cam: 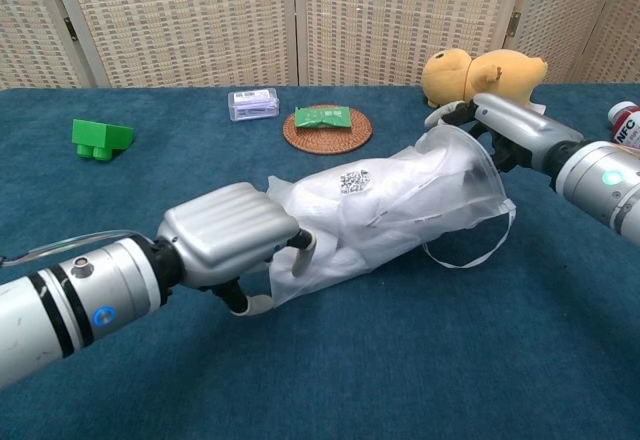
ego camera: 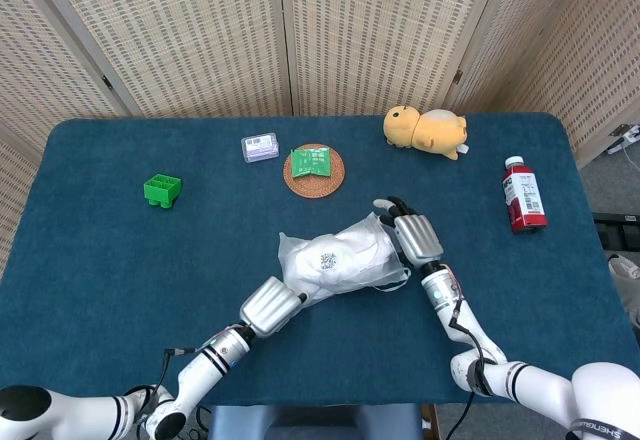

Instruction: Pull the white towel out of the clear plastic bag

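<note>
While the clear plastic bag (cam: 400,205) lies lengthwise in the middle of the blue surface (ego camera: 120,260), both arms are on it, one at each end. The left robot hand (cam: 235,245) has its fingers curled around the bag's near, closed corner, pinching the film there. At the far end, the right robot hand (cam: 495,125) grips the rim of the bag's open mouth, which is raised and gaping. The white towel (cam: 345,205) sits bunched inside, filling most of the bag from the left hand's end toward the middle, with a small printed code patch showing on top. A loose strip of film loops out onto the surface beside the mouth.

In the head view the same picture holds: bag (ego camera: 340,255) between left robot hand (ego camera: 272,305) and right robot hand (ego camera: 415,237).

Further back sit a green block (ego camera: 161,190), a small clear box (ego camera: 259,147), a round woven coaster (ego camera: 314,171) with a green packet (ego camera: 312,160) lying on it, a yellow plush toy (ego camera: 428,130), and a red bottle (ego camera: 523,194) lying flat near the right edge.
</note>
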Available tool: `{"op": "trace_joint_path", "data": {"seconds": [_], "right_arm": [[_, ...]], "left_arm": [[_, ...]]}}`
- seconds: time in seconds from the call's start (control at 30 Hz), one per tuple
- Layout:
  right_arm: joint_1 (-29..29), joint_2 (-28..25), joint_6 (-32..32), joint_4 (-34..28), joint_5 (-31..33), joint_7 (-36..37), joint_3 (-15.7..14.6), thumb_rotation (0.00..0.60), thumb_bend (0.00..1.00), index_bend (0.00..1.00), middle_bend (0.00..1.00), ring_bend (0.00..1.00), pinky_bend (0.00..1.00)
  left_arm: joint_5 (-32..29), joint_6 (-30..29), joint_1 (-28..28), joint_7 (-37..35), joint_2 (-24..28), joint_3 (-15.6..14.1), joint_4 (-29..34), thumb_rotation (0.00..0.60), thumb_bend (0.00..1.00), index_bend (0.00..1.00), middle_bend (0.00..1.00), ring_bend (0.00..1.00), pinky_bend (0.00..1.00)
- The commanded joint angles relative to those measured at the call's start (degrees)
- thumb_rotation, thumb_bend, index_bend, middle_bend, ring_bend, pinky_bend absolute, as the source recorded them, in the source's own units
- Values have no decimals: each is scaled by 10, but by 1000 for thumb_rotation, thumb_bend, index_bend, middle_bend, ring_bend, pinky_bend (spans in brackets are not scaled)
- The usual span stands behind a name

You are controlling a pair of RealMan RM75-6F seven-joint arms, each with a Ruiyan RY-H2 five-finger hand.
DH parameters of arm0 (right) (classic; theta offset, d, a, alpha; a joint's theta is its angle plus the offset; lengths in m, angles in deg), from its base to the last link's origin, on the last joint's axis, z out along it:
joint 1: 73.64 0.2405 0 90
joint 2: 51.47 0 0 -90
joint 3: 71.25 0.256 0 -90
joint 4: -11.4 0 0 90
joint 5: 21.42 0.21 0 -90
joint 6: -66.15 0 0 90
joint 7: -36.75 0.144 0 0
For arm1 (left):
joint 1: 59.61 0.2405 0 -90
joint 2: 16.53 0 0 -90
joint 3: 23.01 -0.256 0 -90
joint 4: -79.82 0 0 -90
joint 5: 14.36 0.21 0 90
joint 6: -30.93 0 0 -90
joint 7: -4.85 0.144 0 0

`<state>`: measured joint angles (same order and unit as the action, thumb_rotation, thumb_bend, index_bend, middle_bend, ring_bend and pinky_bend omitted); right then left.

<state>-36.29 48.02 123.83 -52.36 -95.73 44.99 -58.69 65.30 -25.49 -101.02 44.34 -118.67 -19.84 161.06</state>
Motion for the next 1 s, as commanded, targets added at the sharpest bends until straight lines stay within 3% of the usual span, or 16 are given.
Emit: {"op": "trace_joint_path", "data": {"seconds": [0.03, 1.0], "right_arm": [[0, 0, 0, 0, 0, 0, 0, 600, 603, 754, 188, 69, 263], [0, 4, -3, 2, -1, 3, -1, 600, 603, 754, 194, 69, 263]], "left_arm": [[-5, 2, -1, 2, 0, 1, 1, 600, 282, 423, 997, 880, 970], [9, -20, -3, -12, -41, -1, -58, 600, 282, 489, 1000, 895, 978]]}}
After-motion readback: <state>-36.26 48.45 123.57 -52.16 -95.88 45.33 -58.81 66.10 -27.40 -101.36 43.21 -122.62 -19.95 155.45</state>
